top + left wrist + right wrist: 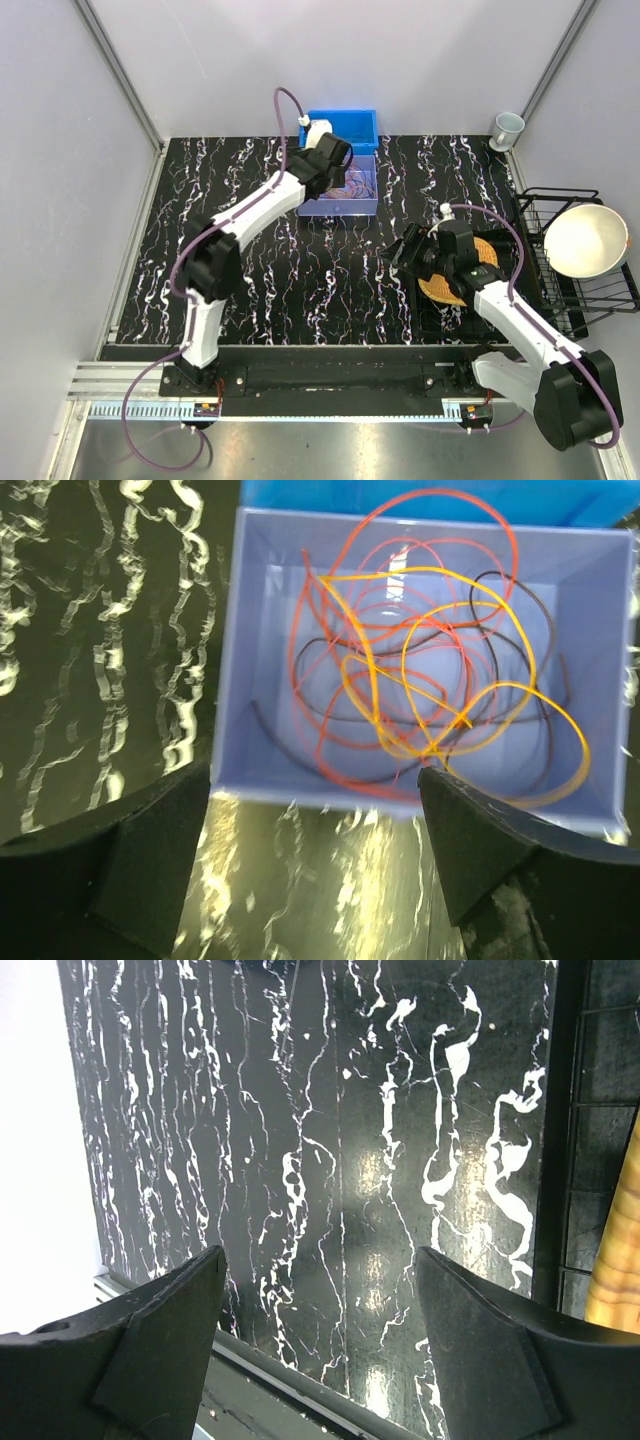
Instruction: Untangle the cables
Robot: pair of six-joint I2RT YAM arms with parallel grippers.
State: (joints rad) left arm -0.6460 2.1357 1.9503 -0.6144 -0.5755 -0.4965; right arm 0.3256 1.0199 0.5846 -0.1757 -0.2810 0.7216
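The cables (430, 748) are a loose tangle of red, orange-yellow and dark thin wires lying inside a lavender bin (262, 630). In the top view the cables (352, 185) show as a faint knot in that bin (340, 207). My left gripper (315, 770) hangs open over the bin's near wall, with nothing between its fingers and no wire touching them. Its place in the top view (335, 155) is over the bin's left half. My right gripper (319, 1251) is open and empty above bare marbled tabletop, left of a black tray (590, 1110).
A blue bin (350, 125) stands behind the lavender one. A round wooden piece (460, 275) lies on the black tray under the right arm. At the right edge a black wire rack (540, 215) holds a white bowl (585, 240). A cup (507, 127) stands at the back right.
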